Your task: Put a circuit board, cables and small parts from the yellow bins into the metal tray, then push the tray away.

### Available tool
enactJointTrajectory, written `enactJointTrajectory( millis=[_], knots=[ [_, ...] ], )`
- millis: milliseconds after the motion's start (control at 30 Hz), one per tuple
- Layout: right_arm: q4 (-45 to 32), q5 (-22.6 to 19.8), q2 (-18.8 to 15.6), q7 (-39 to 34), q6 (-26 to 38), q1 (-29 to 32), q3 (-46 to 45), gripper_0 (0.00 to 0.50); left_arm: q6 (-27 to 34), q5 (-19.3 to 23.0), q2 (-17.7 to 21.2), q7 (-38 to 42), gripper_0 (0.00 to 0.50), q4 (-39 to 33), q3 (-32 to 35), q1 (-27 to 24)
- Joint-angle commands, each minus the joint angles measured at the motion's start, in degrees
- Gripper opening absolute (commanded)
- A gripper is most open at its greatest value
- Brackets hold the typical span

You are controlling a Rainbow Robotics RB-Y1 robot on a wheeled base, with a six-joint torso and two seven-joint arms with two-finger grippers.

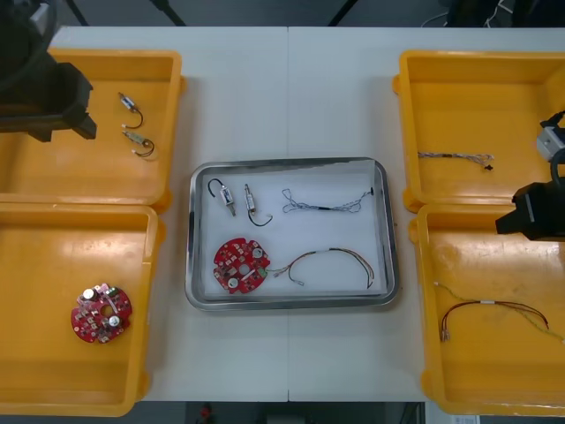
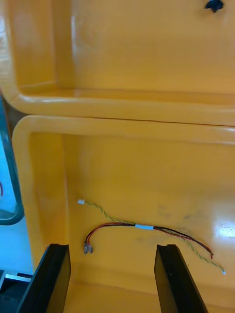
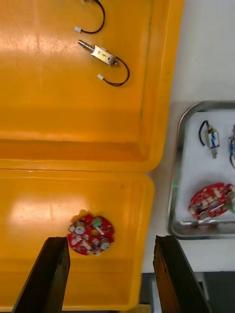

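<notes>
Metal tray (image 1: pixel 292 163) lengthwise left-right, left end effector (image 3: pixel 110 239), right end effector (image 2: pixel 112 247), both spread

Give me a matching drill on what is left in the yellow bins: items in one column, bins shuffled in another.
Items: A circuit board; B red and yellow cable; C blue and white cable; D two small metal parts.
Bins: 1 far right bin; 2 near left bin; 3 far left bin; 4 near right bin.
Pairs: A-2, B-4, C-1, D-3.
Left gripper and right gripper hover open over the bins.

Filled metal tray (image 1: pixel 291 302) between yellow bins (image 1: pixel 468 88)
</notes>
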Motion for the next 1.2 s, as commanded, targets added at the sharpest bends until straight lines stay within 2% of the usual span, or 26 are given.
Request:
enactJointTrajectory(
  millis=[33,200,367,500,567,833,1000,1200],
  knots=[
    [-2.57,-0.77,-2.44,4.55,-0.44,-6.01,6.49,0.5,-1.82,2.13,6.97,-1.76,0.5,-1.19,9.48,9.58],
    [-3.45,-1.03,-2.44,6.22,-0.35,-12.16,13.61,0.5,-2.78,2.13,8.56,-7.48,0.5,-2.15,18.8,20.66],
    [-3.45,-1.03,-1.39,8.16,-0.26,-19.63,22.13,0.5,-5.95,0.46,8.73,-12.05,0.5,-3.65,28.56,34.19],
    [-3.45,-0.68,0.72,9.83,-0.35,-23.5,26.35,0.5,-9.64,-0.77,8.73,-13.28,0.5,-5.76,32.25,41.58],
    [-3.1,-0.06,2.48,13.43,-0.18,-25.52,28.29,0.5,-11.66,-1.91,8.64,-13.01,0.5,-7.52,32.51,44.56],
    [-1.43,-0.77,7.4,25.56,0.35,-30.26,33.82,0.5,-14.12,-4.2,7.41,-12.75,0.5,-10.5,32.42,49.57],
    [-1.43,0.82,10.83,31.89,0.79,-33.6,38.66,0.5,-15.26,-4.99,7.41,-13.1,0.5,-11.12,32.42,50.45],
    [-0.37,4.77,16.01,38.74,1.23,-36.59,45.07,0.5,-15.88,-6.13,7.5,-13.98,0.5,-11.47,32.16,50.45]
  ],
)
